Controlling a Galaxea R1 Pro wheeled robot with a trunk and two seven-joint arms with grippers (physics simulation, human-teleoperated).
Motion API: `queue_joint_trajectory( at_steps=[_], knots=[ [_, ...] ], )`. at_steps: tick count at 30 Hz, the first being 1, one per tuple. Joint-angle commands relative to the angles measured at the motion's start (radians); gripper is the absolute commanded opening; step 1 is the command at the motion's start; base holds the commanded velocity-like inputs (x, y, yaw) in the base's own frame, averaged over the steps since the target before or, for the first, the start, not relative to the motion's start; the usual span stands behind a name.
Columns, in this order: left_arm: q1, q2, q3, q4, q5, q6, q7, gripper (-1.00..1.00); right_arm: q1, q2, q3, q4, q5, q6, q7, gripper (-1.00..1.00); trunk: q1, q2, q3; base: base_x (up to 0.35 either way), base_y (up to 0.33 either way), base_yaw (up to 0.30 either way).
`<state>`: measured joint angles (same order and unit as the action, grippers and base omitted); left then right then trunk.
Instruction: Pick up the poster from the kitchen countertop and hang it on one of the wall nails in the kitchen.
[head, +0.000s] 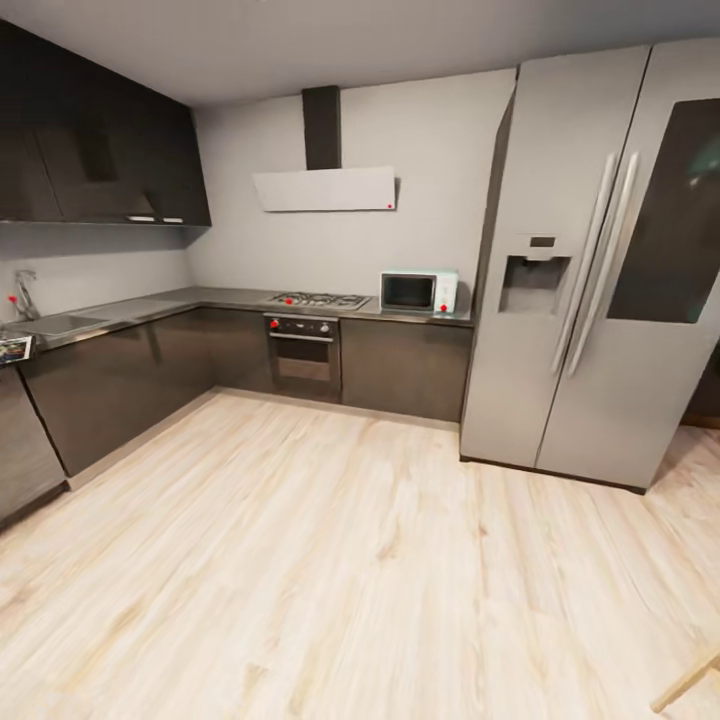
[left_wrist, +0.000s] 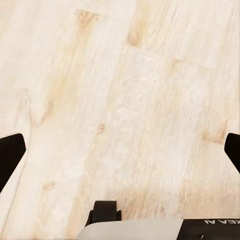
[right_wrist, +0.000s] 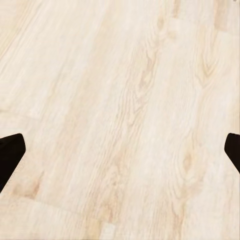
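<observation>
Kitchen with a pale wood floor (head: 330, 560), grey walls and dark cabinets (head: 120, 390) running in an L along the left and far sides. Far counter carries a gas hob (head: 320, 299) over an oven (head: 302, 355), with a white microwave (head: 418, 291) just to the right; a hood (head: 325, 187) hangs on the wall above. A tall silver fridge (head: 590, 270) stands at right. On the left, the dark-grey countertop (head: 120, 312) holds a sink (head: 55, 323) and a chrome tap (head: 24, 293). The poster (head: 14, 349) lies flat on this countertop at its near end, at the far left edge of the head view, partly cut off. Wall nails too small to make out. Left gripper (left_wrist: 120, 150): dark fingertips sit at opposite edges of the left wrist view, spread wide, nothing between them, floor beneath. Right gripper (right_wrist: 120, 150): same, fingertips wide apart, empty, over bare floor boards.
</observation>
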<state>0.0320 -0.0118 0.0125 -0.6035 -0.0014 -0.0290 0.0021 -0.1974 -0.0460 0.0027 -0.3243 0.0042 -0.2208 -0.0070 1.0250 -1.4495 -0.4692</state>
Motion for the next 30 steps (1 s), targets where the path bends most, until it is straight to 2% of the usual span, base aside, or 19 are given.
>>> queue_joint_trajectory(
  at_steps=[1, 16, 21, 30],
  knots=[
    [0.0, 0.0, 0.001, -0.001, 0.0, -0.002, 0.001, 1.0, 0.0, 0.0, 0.0, 0.001, 0.0, -0.003, -0.001, 1.0, 0.0, 0.0, -0.001, 0.0, 0.0, 0.292],
    [0.0, 0.0, 0.003, -0.001, 0.0, -0.002, 0.001, 1.0, 0.0, 0.001, 0.0, 0.001, 0.002, -0.003, -0.002, 1.0, 0.0, 0.0, -0.001, 0.008, -0.009, 0.294],
    [0.0, 0.0, 0.016, -0.001, 0.0, -0.002, 0.001, 1.0, 0.0, 0.0, 0.0, 0.001, 0.002, -0.003, -0.001, 1.0, 0.0, 0.0, -0.001, 0.173, -0.178, 0.29],
    [0.0, 0.0, 0.051, -0.001, 0.0, -0.002, 0.001, 1.0, 0.0, -0.002, 0.002, 0.002, 0.002, -0.003, 0.002, 1.0, 0.0, 0.0, -0.001, 0.266, -0.199, 0.141]
  ],
)
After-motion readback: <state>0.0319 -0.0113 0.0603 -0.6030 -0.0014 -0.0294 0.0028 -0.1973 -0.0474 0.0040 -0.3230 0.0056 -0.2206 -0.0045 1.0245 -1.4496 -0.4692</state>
